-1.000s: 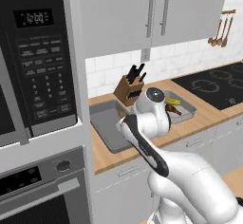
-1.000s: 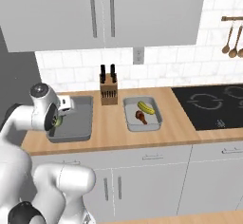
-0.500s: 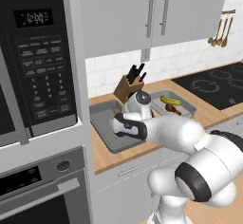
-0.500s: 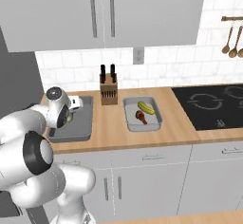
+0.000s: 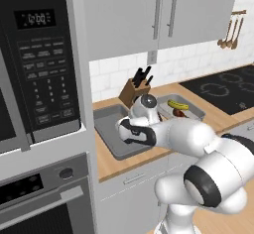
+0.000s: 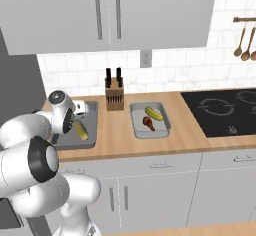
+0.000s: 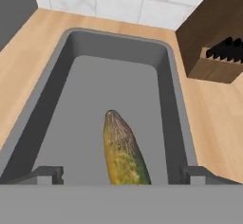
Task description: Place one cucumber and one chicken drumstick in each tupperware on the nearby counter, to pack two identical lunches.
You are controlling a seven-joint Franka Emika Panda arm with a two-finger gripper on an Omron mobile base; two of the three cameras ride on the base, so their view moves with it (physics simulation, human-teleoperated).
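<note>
I see my gripper (image 7: 121, 174) released over a cucumber (image 7: 123, 151) in the tupperware (image 7: 163, 76) left of the knife block (image 6: 114, 94) (seemingly no drumstick yet).

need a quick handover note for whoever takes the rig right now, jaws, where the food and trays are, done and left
Gripper: jaws open wide, holding nothing, low over the left shallow grey rectangular tray.
Left tray: one yellow-green cucumber lies flat on its floor between the finger tips; no drumstick seen in it.
Right grey tray, past the wooden knife block on the light-brown wooden counter: holds a yellow-green cucumber and a brown chicken drumstick.
Done: right lunch packed, left cucumber placed.
Left: one drumstick into the left tray.
</note>
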